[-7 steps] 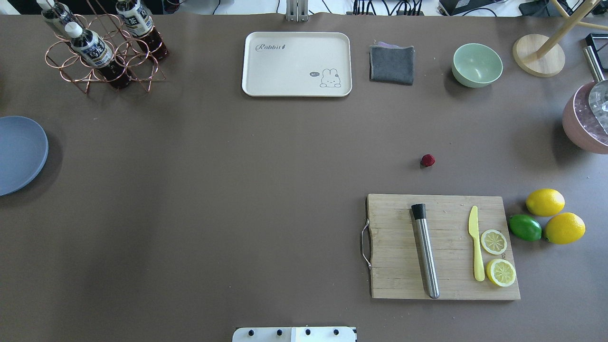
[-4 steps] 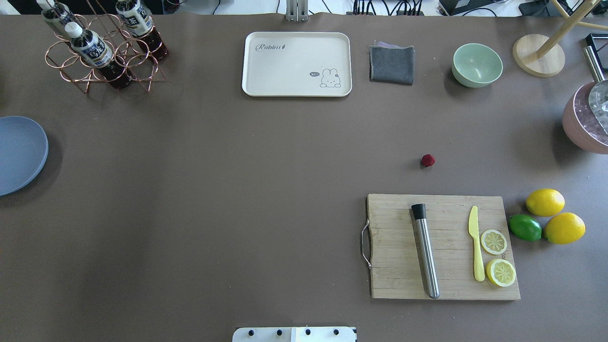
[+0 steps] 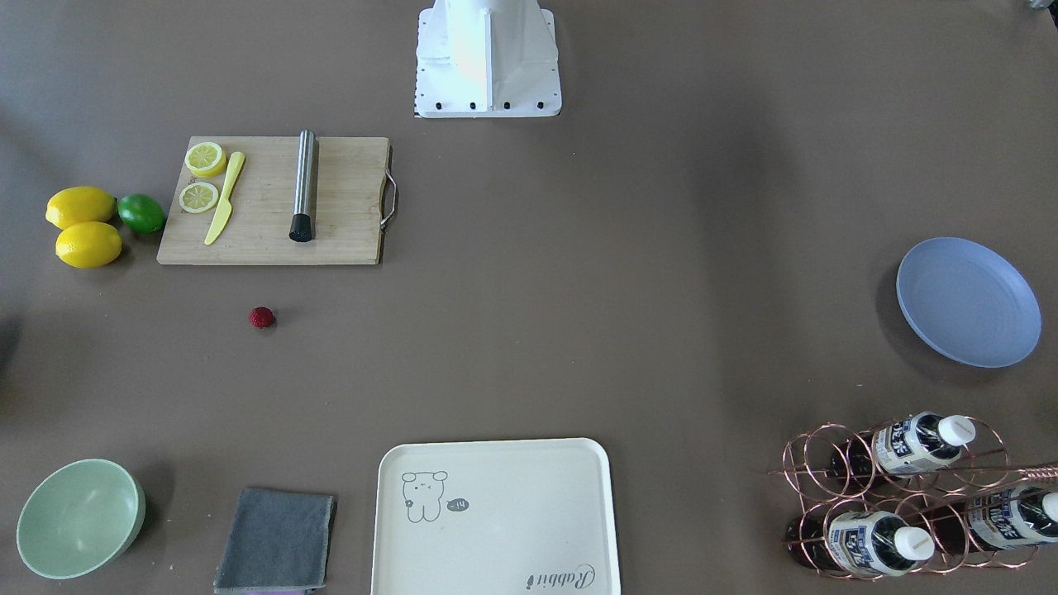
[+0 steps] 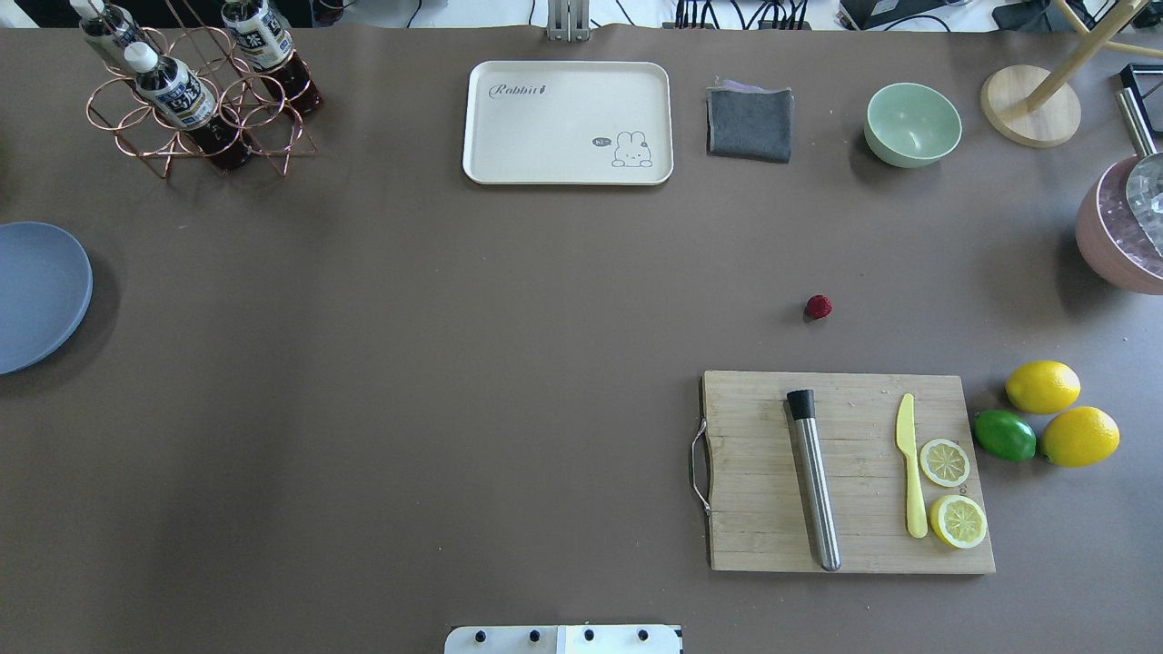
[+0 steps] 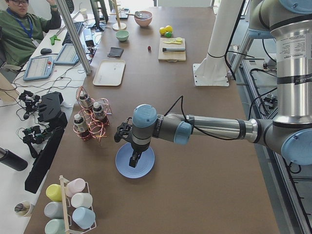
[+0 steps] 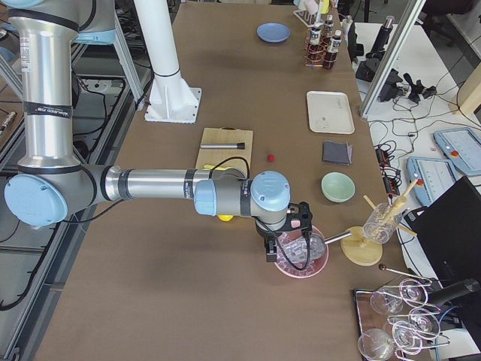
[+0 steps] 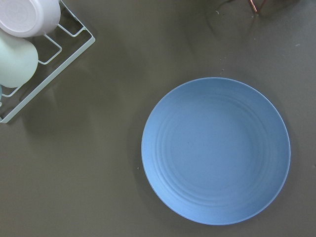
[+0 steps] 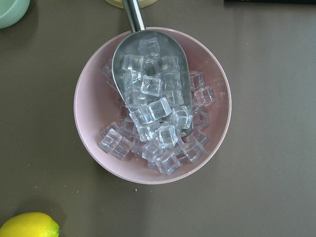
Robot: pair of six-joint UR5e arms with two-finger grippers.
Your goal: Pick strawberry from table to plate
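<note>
The strawberry (image 4: 818, 307) is a tiny dark red berry lying alone on the brown table (image 4: 454, 363), just beyond the cutting board; it also shows as the strawberry (image 3: 262, 317). The blue plate (image 4: 36, 295) sits at the far left edge and fills the left wrist view as the plate (image 7: 216, 150). My left gripper (image 5: 134, 158) hangs over that plate; I cannot tell if it is open or shut. My right gripper (image 6: 270, 238) hovers over a pink bowl of ice; its state cannot be told either. No fingers show in the wrist views.
A wooden cutting board (image 4: 845, 472) carries a steel muddler, a yellow knife and lemon slices. Lemons (image 4: 1043, 386) and a lime lie to its right. A cream tray (image 4: 568, 123), grey cloth (image 4: 750, 123), green bowl (image 4: 912, 123) and bottle rack (image 4: 195, 91) line the far side.
</note>
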